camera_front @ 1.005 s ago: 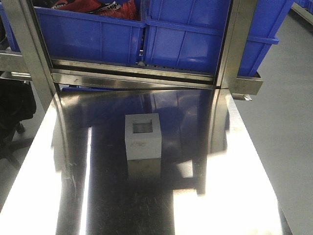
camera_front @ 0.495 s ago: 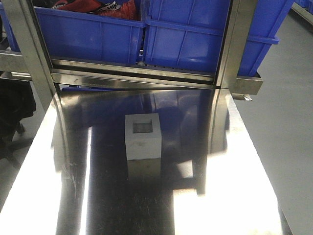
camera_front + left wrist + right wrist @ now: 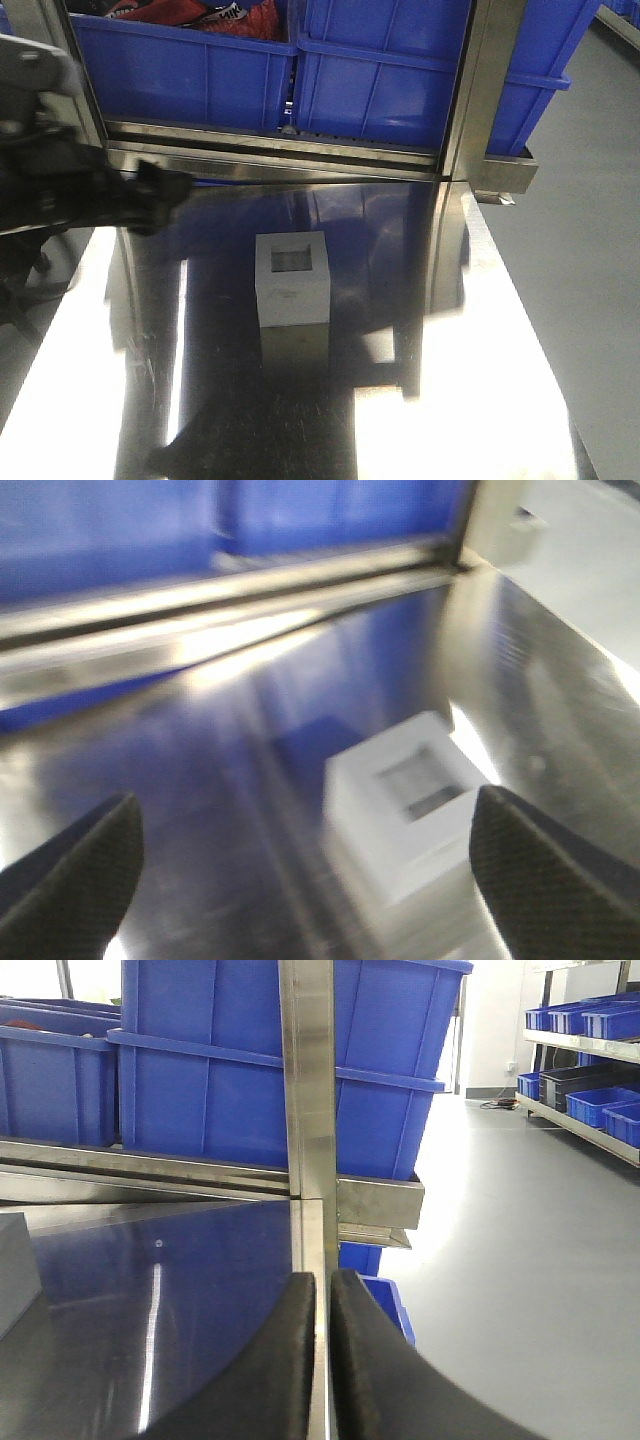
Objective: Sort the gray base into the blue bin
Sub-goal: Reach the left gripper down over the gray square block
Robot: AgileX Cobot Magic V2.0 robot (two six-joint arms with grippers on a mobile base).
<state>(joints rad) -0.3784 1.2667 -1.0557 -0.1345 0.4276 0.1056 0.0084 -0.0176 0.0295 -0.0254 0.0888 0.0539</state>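
Gray base (image 3: 292,280) upright mid tabletop (image 3: 480,400), square recess up, well short of blue bin (image 3: 390,90) on rack (image 3: 280,160) behind. Left pincer (image 3: 160,195) spread wide, apparently clear of block; wrist view blurred. Right pincer (image 3: 322,1360) pressed together.

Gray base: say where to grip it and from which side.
Take the gray base across its two side walls, from above, with the open left gripper. It stands upright, recess up, alone on the table, so those parallel walls are free.
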